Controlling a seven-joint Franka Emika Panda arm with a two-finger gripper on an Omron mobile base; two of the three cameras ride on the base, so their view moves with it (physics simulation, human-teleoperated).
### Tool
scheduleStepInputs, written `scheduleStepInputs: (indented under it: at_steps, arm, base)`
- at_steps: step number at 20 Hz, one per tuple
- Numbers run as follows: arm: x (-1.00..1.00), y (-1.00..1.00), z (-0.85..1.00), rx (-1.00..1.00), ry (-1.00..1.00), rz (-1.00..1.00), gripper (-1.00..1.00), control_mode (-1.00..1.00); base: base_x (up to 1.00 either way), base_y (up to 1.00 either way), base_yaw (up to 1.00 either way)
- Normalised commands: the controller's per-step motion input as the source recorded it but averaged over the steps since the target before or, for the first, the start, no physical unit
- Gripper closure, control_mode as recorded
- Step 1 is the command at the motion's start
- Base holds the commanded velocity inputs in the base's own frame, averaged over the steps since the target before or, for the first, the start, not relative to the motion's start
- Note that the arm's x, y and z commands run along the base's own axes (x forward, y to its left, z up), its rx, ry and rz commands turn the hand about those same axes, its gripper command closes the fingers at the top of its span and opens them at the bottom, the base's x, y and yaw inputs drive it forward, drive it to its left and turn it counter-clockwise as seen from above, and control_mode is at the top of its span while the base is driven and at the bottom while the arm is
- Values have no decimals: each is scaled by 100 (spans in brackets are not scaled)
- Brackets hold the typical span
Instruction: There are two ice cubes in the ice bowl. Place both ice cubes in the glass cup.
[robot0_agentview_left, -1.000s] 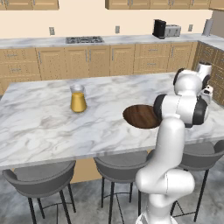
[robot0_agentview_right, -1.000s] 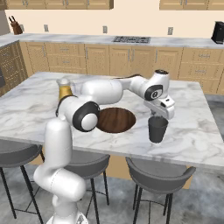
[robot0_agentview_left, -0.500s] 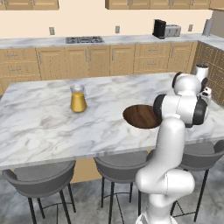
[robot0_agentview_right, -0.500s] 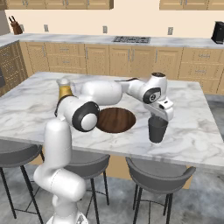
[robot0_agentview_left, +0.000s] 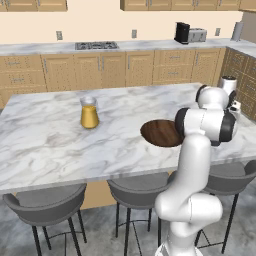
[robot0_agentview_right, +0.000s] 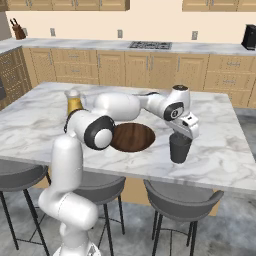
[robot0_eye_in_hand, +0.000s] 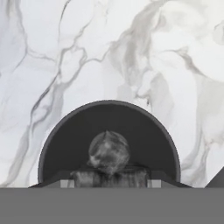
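A glossy white robot arm (robot0_agentview_right: 70, 165) built of rounded segments. Dark grey bands ring its joints (like collars). It has small dark fingertips (robot0_eye_in_hand: 83, 178).

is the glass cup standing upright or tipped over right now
Upright. The glass cup stands on its base on the marble island, open rim up, away from the gripper; the hand view looks straight down into the ice bowl's round mouth.

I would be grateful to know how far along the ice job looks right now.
The claw hangs right over the ice bowl, shut on an ice cube not yet released. The ice bowl still has ice in it.
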Motion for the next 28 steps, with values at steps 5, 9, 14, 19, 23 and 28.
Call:
scheduleStepInputs:
  at_steps: [5, 9, 14, 19, 23, 28]
  arm:
    - [1, -27, 0, 10, 0, 0, 100, -100]
    - [0, -4, 0, 9, 0, 0, 100, -100]
    - [0, 0, 0, 1, 0, 0, 100, -100]
    - [10, 0, 0, 0, 0, 0, 100, -100]
    - [11, 0, 0, 0, 0, 0, 100, -100]
    - [12, 0, 0, 0, 0, 0, 100, -100]
  base:
    - [0, 0, 0]
    - [0, 0, 0]
    - [0, 0, 0]
    - [0, 0, 0]
    - [0, 0, 0]
    - [0, 0, 0]
